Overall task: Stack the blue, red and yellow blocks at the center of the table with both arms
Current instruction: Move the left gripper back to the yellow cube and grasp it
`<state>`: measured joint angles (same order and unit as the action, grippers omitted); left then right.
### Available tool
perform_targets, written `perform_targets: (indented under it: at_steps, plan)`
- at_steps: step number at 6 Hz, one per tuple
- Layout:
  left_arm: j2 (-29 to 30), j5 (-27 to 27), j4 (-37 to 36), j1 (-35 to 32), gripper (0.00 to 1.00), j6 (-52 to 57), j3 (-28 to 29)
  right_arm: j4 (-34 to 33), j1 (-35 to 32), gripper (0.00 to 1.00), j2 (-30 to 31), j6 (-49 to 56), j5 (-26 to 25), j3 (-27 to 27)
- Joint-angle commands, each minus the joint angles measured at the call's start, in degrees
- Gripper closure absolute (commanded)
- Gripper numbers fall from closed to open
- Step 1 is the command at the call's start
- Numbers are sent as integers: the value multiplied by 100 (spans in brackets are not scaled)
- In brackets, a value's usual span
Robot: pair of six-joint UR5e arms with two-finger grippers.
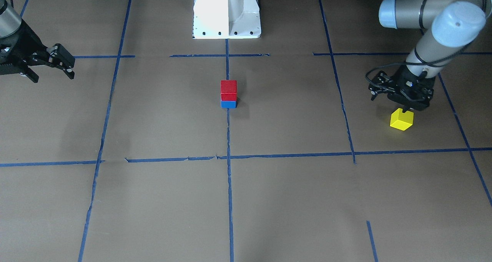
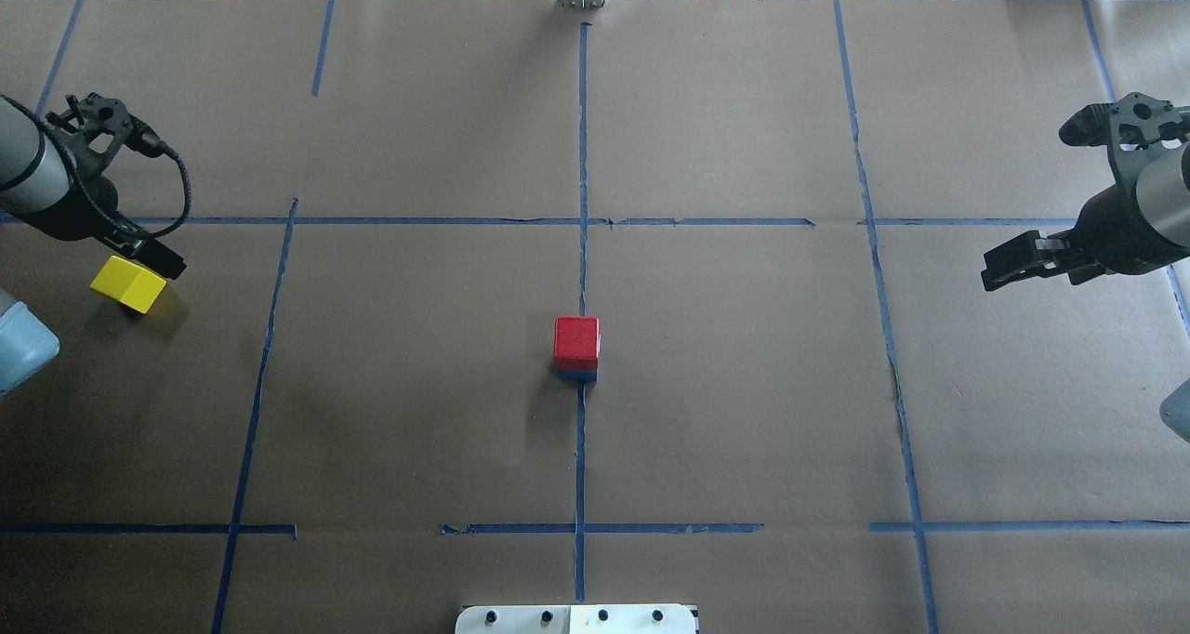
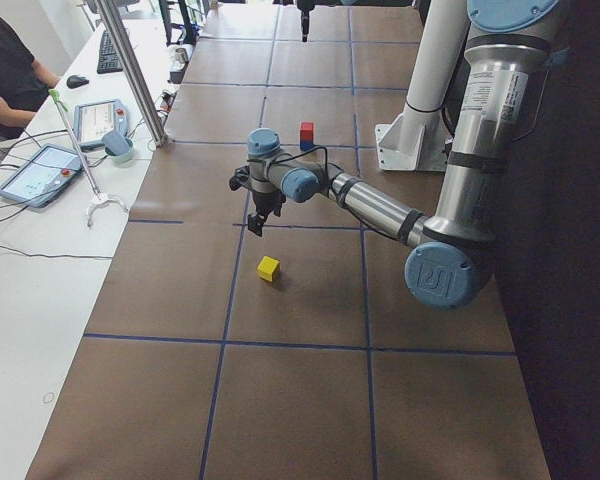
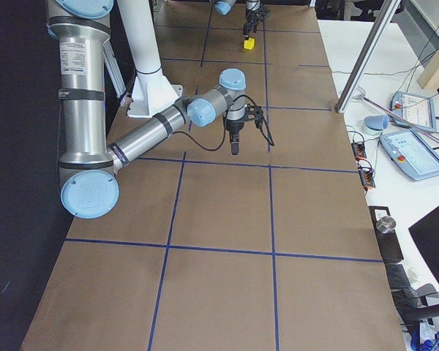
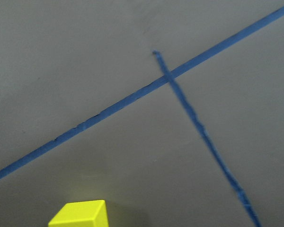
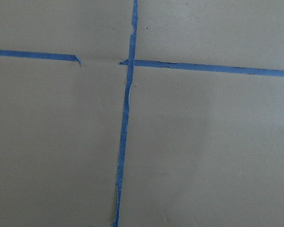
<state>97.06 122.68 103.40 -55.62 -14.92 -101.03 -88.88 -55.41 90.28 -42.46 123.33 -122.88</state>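
Grippers: left gripper (image 1: 405,110) poised just above yellow block (image 1: 401,120), open; right gripper (image 1: 54,72) spread, empty. Block well apart from red-on-blue stack (image 1: 228,95) at centre; likely light, rigid; pinch opposite flat faces.

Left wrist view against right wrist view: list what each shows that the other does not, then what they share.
Only the left wrist view: the yellow block, cut off at the bottom edge. Only the right wrist view: a gap in one line of tape, just left of the crossing. Both: brown paper and two crossing lines of blue tape.
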Motion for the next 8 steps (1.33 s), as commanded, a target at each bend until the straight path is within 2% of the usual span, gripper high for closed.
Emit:
perform_targets:
  at_steps: [1,3,8]
  plan:
    - [-284,158,892,-19,0,-404,400,2,-5,0,7,-25,7,-43]
    - [-503,116,910,-106,0,-415,443,2,-13,0,7,-25,7,-87]
    - [-337,124,919,-46,0,-705,996,2,4,0,-1,-25,7,-25]
